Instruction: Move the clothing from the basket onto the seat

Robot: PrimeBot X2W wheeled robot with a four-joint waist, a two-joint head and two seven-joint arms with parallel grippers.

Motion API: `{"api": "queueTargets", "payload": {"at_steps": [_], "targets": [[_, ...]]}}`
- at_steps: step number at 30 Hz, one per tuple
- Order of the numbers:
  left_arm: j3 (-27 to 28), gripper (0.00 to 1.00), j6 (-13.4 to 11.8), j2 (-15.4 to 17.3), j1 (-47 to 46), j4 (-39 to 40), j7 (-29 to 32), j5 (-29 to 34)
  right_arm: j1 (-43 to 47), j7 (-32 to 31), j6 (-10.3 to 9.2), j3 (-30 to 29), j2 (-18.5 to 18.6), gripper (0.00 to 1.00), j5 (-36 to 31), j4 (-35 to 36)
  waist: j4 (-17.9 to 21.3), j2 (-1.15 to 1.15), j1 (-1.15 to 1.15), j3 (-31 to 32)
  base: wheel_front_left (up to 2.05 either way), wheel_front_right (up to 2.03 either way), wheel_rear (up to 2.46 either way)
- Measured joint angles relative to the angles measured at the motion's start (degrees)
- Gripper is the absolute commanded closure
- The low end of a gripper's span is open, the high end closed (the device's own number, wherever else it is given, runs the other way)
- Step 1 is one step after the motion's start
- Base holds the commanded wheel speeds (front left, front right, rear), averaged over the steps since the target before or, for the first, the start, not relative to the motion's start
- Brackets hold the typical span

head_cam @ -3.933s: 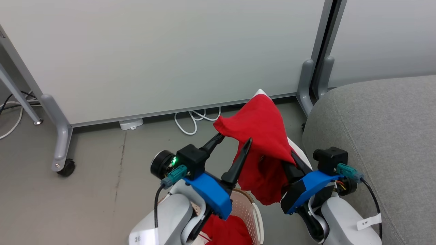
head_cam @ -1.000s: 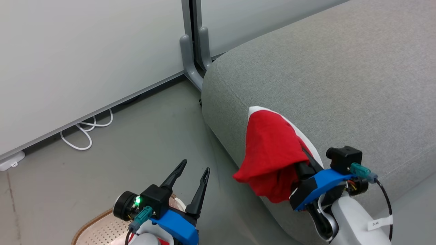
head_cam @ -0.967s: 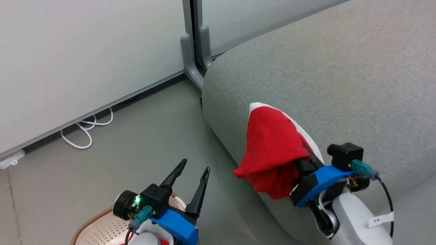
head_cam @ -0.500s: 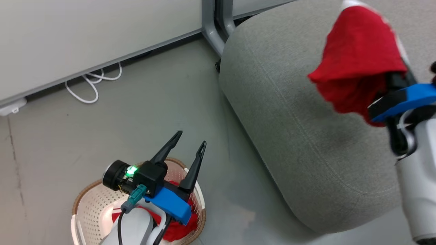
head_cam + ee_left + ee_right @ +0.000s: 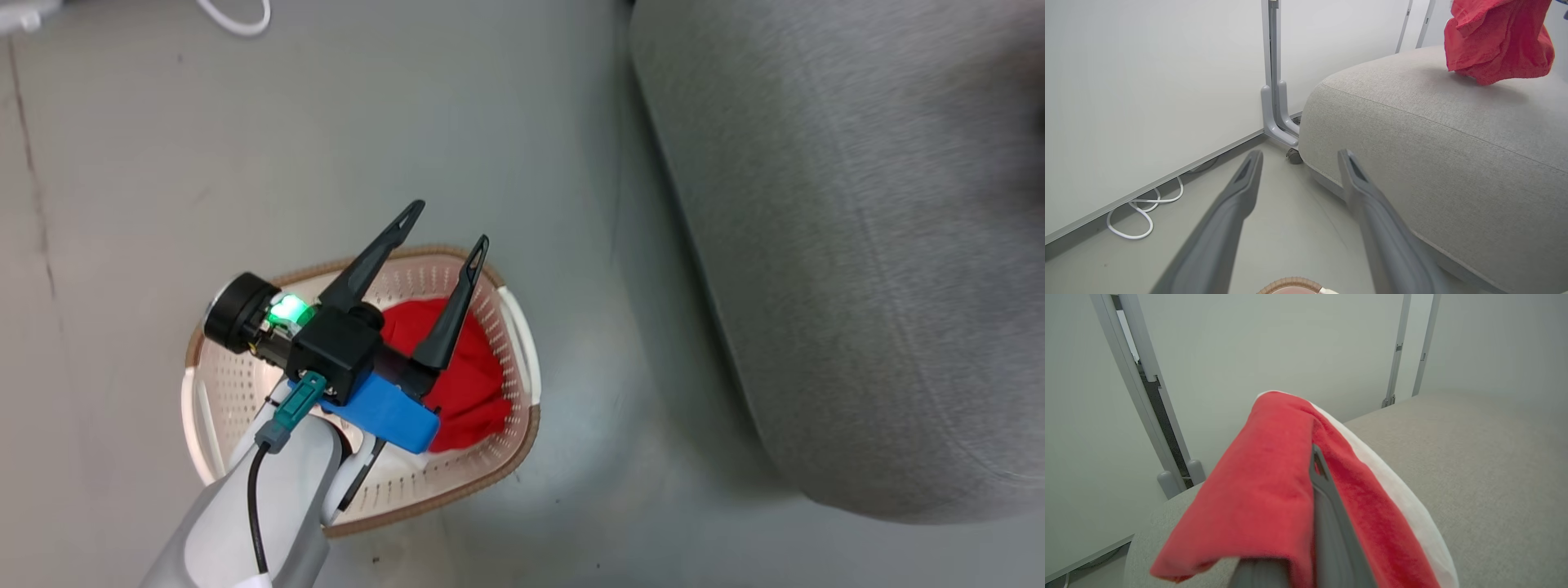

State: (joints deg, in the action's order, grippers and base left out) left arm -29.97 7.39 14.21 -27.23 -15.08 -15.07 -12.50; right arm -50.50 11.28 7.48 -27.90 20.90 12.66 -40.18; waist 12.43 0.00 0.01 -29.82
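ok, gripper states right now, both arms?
Left gripper: open, empty, over the cream perforated plastic basket.
Right gripper: shut on a bright red fabric garment with white trim.

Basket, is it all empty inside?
No, red clothing lies inside the basket, below the open left gripper.

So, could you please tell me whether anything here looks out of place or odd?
Nothing spilled or damaged. One oddity: the red garment is draped right over the shut right pincer, hiding one finger, above the seat. More red clothing lies in the basket.
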Motion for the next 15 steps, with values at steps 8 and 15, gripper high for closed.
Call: {"api": "queueTargets", "payload": {"at_steps": [8, 15], "targets": [[-1.76, 0.0, 0.0, 1.65, -2.7, 1.91, 0.0, 0.58, -1.1, 2.43, 0.0, -3.09, -0.81, 1.0, -2.88, -7.2, -2.61, 0.0, 0.0, -6.92, 0.0, 0.0, 0.0], [-1.47, 0.0, 0.0, 1.51, -2.82, 1.82, 0.0, 0.48, -2.53, 3.44, 0.0, -3.55, -1.0, 0.33, -4.05, -10.24, -2.59, 0.0, 0.0, -7.2, 0.0, 0.0, 0.0]]}}
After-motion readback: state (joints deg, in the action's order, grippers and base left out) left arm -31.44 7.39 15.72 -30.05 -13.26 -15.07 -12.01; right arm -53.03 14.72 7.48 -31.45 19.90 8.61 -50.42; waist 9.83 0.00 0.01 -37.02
